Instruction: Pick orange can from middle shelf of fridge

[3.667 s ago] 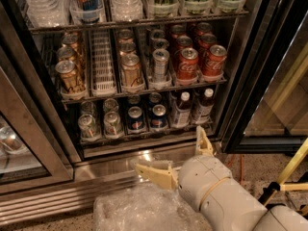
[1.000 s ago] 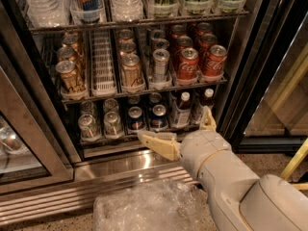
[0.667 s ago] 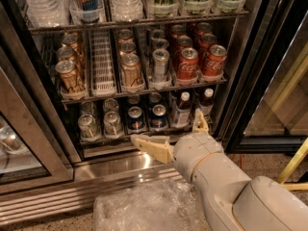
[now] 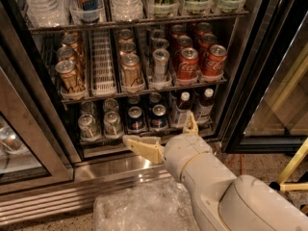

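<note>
Orange cans stand in two lanes of the middle shelf [image 4: 144,93] of the fridge [image 4: 36,129]: one lane at the far left, front can [image 4: 70,76], and one near the centre, front can [image 4: 131,70]. A slim silver can [image 4: 160,64] and red Coca-Cola cans [image 4: 187,64] fill the lanes to the right. My gripper [image 4: 159,126] hovers below that shelf, in front of the bottom rack. It is open and empty, one finger [image 4: 142,147] pointing left and the other [image 4: 191,124] pointing up.
A white lane [image 4: 103,64] between the orange lanes holds no cans. The bottom rack carries silver cans [image 4: 89,125], blue cans [image 4: 136,118] and bottles [image 4: 182,107]. A steel grille [image 4: 72,196] runs along the base, clear plastic wrap [image 4: 139,211] lies below it, and a yellow frame [image 4: 293,167] stands right.
The arm has shifted slightly left in front of the bottom rack. Over the longer span it moved level toward the fridge. The fingers stay open.
</note>
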`<state>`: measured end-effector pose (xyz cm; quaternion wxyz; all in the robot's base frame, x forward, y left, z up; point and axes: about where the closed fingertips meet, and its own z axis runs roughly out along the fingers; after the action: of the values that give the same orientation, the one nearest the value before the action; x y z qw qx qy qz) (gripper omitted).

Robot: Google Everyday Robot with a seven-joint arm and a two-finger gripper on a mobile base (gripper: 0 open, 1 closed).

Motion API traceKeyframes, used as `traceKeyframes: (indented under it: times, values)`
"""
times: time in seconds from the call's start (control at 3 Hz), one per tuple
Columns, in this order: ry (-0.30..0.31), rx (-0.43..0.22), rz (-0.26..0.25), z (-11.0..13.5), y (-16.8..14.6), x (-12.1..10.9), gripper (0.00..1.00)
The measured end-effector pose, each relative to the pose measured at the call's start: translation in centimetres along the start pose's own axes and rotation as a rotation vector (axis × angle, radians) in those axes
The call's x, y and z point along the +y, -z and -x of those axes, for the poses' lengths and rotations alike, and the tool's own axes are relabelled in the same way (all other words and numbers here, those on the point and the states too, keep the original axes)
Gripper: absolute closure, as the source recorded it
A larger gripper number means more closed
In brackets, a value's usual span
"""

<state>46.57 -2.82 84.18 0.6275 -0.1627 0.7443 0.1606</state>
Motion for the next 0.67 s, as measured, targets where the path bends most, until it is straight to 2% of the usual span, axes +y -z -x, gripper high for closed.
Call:
traceKeyframes:
  times: [0.67]
  values:
    - [-0.014,-0.029,-0.062,-0.5,-2.9,0.4,0.0]
